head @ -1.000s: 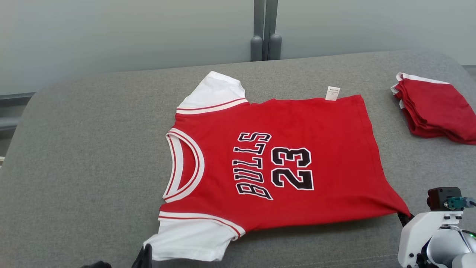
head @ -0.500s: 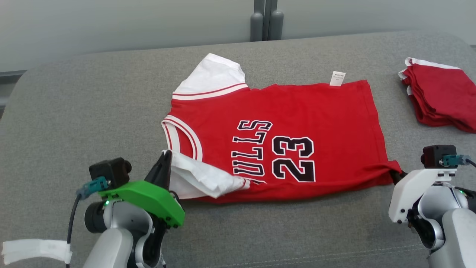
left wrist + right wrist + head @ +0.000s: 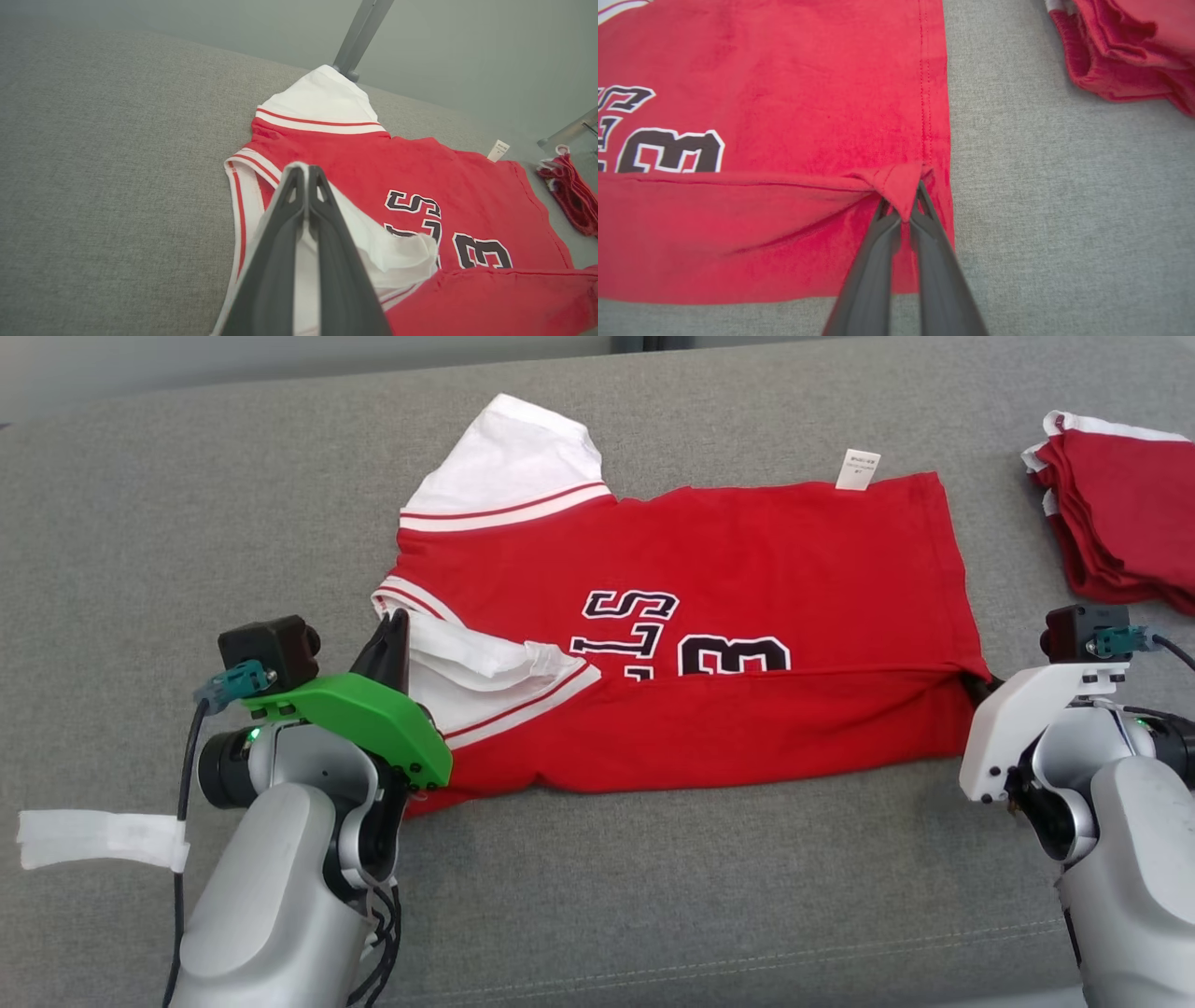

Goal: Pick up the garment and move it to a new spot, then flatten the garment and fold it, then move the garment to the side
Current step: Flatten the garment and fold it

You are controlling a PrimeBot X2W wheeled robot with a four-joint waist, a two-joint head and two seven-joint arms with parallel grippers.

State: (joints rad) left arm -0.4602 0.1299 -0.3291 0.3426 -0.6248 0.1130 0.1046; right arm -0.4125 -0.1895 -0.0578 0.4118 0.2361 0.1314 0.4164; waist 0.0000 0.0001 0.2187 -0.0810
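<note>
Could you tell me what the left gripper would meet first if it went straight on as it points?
Probably the shirt itself: the red shoulder just beyond the left gripper, then the far white sleeve, though depth is unclear.

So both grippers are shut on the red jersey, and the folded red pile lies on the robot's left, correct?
No. The folded red pile lies on the robot's right, as the head view shows. The left gripper and right gripper are shut on the red jersey.

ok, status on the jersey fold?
Left tool shut on sleeve, right tool shut on hem corner. Jersey near edge folded over. Red pile apart, right.
</note>
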